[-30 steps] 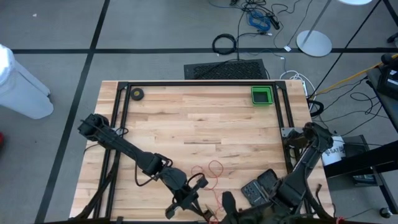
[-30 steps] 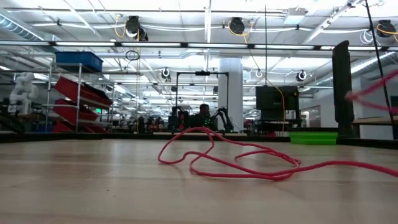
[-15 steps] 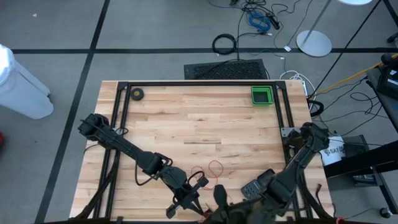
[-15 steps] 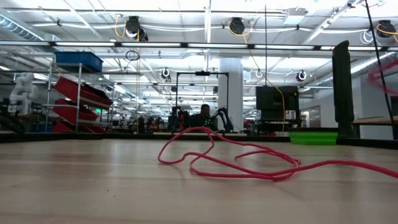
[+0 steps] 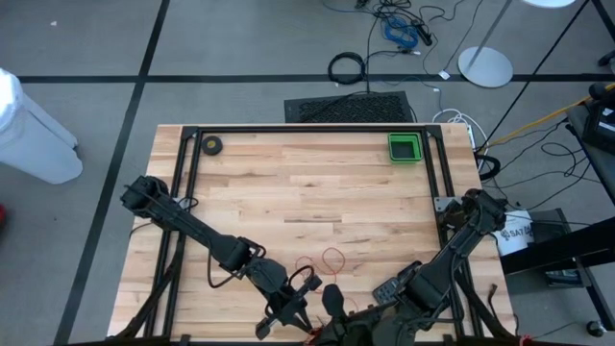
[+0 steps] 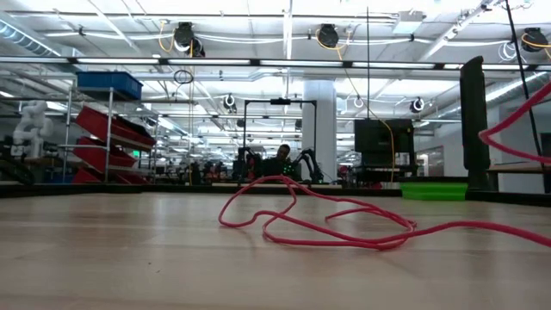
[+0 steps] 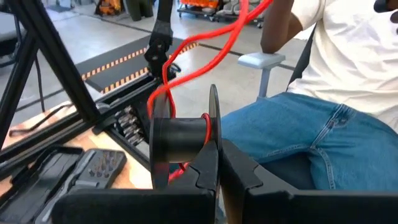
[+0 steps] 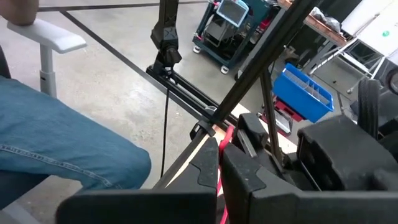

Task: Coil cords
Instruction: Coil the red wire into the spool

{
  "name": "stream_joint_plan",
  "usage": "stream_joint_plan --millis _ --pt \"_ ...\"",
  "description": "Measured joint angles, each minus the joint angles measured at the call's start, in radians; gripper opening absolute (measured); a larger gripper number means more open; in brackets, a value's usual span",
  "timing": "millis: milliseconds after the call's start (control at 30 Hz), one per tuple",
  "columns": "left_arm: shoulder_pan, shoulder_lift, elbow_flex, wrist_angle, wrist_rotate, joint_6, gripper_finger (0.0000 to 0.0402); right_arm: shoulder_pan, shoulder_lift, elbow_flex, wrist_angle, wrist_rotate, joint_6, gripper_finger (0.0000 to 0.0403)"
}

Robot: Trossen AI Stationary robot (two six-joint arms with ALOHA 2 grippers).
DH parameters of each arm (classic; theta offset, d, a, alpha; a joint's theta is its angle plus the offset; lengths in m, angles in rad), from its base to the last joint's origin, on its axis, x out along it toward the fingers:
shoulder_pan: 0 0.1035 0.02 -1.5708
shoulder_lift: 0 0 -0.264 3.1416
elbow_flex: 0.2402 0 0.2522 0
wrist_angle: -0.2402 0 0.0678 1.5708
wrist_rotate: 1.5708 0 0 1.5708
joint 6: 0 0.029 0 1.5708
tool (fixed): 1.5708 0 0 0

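The thin red cord (image 5: 325, 263) lies in loose loops on the wooden table near its near edge, and these also show in the low view (image 6: 301, 217). One strand rises off the table at the right of the low view (image 6: 510, 138). My left gripper (image 5: 293, 312) is at the near edge, shut on the small black reel (image 7: 180, 138), which has red cord wound on its core. My right gripper (image 5: 332, 300) is just to its right, shut on the red cord (image 8: 219, 177). My left gripper pinches the reel's thin round flange (image 7: 214, 118) at its edge between its two fingers. The reel is lifted clear, its axis lying across the fingers. Cord runs off the core and away in slack curves (image 7: 205, 37). My right gripper pinches a single strand of the red cord (image 8: 219, 163) between its two fingers. The strand shows only as a short red stretch in the gap. The rest is hidden by the fingers.
A green bin (image 5: 405, 148) stands at the table's far right and a small black ring-shaped roll (image 5: 211, 145) at the far left. A black frame (image 5: 183, 183) runs along the table's sides. A seated person in jeans (image 7: 311, 137) is just beyond the near edge.
My right gripper has gone toward the table's left edge along the near edge, closing on my left gripper. The raised strand of cord has swung about at the right of the low view. The loops on the table have stayed put.
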Motion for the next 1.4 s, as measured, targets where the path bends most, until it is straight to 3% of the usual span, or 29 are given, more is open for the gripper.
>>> stream_joint_plan --millis 233,967,1400 --pt "-0.021 0.000 0.000 0.081 0.056 0.002 0.0008 -0.028 0.000 0.000 0.000 0.001 0.028 0.0000" --pt "-0.026 0.001 0.000 0.112 0.059 0.011 0.0008 -0.053 0.000 0.000 -0.039 -0.004 0.119 0.0000" --pt "-0.028 0.001 0.000 0.122 0.065 0.035 0.0008 -0.062 0.001 0.000 -0.068 -0.082 0.191 0.0000"
